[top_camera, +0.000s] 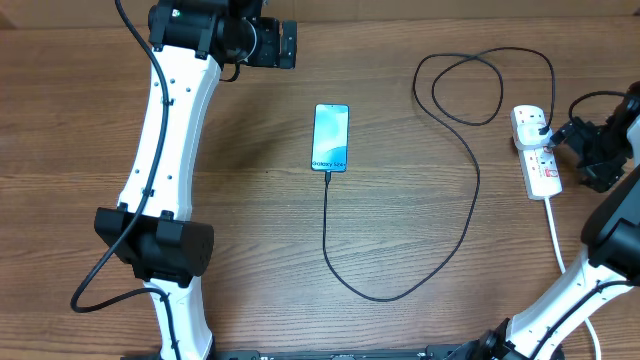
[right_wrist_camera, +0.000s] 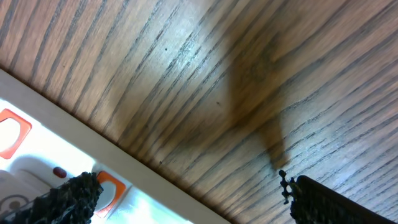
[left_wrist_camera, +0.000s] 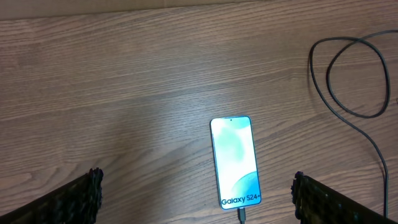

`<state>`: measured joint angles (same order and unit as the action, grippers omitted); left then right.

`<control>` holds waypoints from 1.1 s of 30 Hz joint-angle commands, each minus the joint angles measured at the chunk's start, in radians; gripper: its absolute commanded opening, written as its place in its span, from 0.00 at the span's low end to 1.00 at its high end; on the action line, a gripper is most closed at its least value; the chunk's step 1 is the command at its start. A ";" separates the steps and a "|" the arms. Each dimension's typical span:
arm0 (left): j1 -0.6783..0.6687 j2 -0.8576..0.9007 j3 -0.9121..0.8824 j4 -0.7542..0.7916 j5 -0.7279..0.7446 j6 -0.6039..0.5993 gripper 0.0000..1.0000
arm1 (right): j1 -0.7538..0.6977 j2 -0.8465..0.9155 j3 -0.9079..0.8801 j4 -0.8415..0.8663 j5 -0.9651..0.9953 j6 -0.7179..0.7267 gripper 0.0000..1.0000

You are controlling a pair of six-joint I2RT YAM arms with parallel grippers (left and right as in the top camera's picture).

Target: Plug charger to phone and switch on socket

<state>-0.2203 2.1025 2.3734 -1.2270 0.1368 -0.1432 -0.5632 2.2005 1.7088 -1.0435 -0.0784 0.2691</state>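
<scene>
1 phone (top_camera: 331, 137) well off L jaws, socket (top_camera: 541, 170) beside R jaws

The phone (top_camera: 331, 137) lies flat mid-scene, teal screen up. The charger (top_camera: 325, 220) meets its near end, then sweeps right and loops up to the socket (top_camera: 535, 150). The right gripper (top_camera: 562, 140) is just beside that socket. The left gripper (top_camera: 285, 45) is well apart.
</scene>
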 commanded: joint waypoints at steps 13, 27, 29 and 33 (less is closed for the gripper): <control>0.006 0.003 -0.003 0.000 -0.014 -0.002 1.00 | 0.011 0.024 0.012 -0.067 -0.042 0.004 1.00; 0.006 0.003 -0.003 0.000 -0.014 -0.002 1.00 | -0.002 -0.540 0.015 -0.325 -0.020 0.102 1.00; 0.006 0.003 -0.003 0.000 -0.014 -0.003 1.00 | 0.041 -0.610 -0.008 -0.349 -0.020 0.101 1.00; 0.006 0.003 -0.003 0.000 -0.014 -0.003 1.00 | 0.197 -0.800 -0.110 -0.346 0.000 0.098 1.00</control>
<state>-0.2203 2.1025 2.3734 -1.2270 0.1360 -0.1432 -0.4637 1.5295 1.6665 -1.3933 -0.0963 0.3653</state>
